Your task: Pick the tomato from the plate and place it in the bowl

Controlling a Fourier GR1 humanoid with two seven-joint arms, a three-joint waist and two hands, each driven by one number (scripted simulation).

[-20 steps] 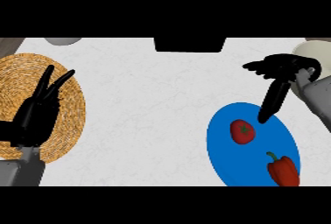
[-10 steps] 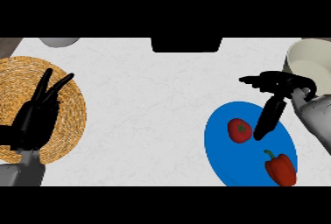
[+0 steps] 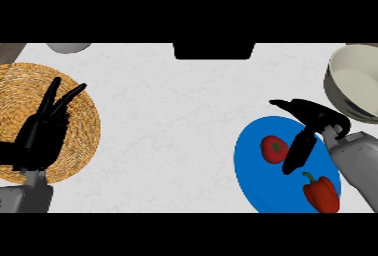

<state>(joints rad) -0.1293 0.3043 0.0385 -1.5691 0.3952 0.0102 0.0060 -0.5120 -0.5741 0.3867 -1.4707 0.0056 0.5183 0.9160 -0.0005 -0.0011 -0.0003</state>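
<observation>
A red tomato (image 3: 274, 149) lies on the blue plate (image 3: 255, 180) at the right, with a red bell pepper (image 3: 320, 192) nearer the front of the same plate. My right hand (image 3: 316, 125) hangs over the plate just right of the tomato, open, one finger (image 3: 298, 154) pointing down beside it and not touching that I can see. The pale bowl (image 3: 353, 82) stands at the far right edge, behind the plate. My left hand (image 3: 44, 132) rests open, fingers up, over the woven mat at the left.
A round straw mat (image 3: 77, 102) covers the left of the white counter. At the back edge sit a black object (image 3: 213, 50) and a grey round thing (image 3: 69, 47).
My right hand has come down and toward me from beside the bowl, so it now sits over the plate next to the tomato. The view has shifted slightly. Left hand unmoved.
</observation>
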